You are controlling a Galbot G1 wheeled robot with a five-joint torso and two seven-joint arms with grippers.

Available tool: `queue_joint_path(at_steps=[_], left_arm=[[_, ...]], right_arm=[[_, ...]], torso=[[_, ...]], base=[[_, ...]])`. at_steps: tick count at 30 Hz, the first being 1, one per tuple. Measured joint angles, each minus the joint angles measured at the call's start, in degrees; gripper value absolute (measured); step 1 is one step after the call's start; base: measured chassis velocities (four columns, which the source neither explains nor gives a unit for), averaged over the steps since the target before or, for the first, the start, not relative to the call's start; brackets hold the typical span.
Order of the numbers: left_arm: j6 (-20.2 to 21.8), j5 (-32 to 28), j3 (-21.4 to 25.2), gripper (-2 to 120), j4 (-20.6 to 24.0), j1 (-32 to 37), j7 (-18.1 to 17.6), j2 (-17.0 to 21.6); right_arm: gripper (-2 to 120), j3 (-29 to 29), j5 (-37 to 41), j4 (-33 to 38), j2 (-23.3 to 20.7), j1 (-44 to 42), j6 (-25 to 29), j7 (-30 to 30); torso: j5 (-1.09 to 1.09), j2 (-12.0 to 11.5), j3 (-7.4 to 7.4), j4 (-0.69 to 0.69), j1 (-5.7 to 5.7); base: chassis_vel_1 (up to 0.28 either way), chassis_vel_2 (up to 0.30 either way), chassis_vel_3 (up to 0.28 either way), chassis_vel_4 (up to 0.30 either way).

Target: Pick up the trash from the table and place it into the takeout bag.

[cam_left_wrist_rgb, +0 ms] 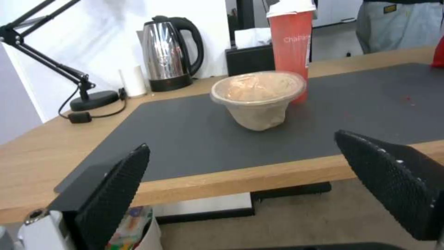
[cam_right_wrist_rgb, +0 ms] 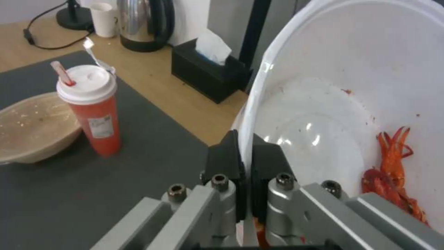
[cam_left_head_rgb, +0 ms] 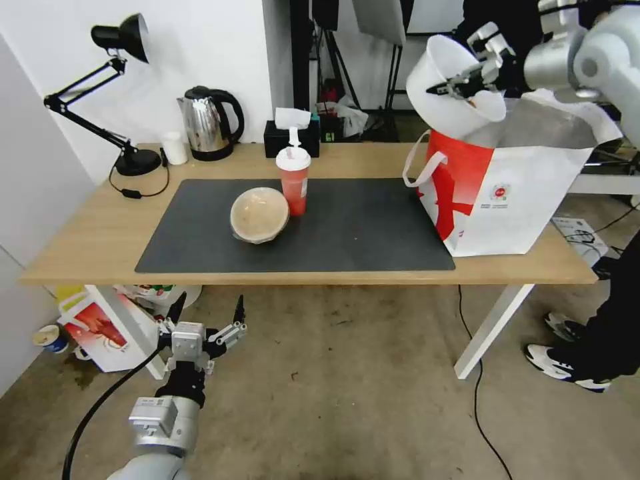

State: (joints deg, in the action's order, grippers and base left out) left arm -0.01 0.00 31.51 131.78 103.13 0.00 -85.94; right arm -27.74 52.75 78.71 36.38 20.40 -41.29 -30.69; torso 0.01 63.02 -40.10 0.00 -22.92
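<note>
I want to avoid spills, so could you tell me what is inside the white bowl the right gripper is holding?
Red crayfish scraps lie against the wall of the white bowl, which the right gripper pinches by its rim. The fingers hide a small patch of the inside.

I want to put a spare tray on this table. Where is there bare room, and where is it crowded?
The dark mat is bare between the red drink cup and the takeout bag, and left of the beige paper bowl. The back-left edge is crowded: lamp, small white cup, kettle, tissue box.
</note>
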Motion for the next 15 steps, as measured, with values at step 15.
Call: queue_joint_path(at_steps=[15], left_arm=[[0.0,0.0,0.0,100,0.0,0.0,0.0,0.0]], right_arm=[[0,8.19,-0.42,-1.18,-3.15,-7.74,-0.01,0.03]], torso=[[-0.01,0.0,0.0,0.0,0.0]], base=[[0.0,0.0,0.0,0.0]])
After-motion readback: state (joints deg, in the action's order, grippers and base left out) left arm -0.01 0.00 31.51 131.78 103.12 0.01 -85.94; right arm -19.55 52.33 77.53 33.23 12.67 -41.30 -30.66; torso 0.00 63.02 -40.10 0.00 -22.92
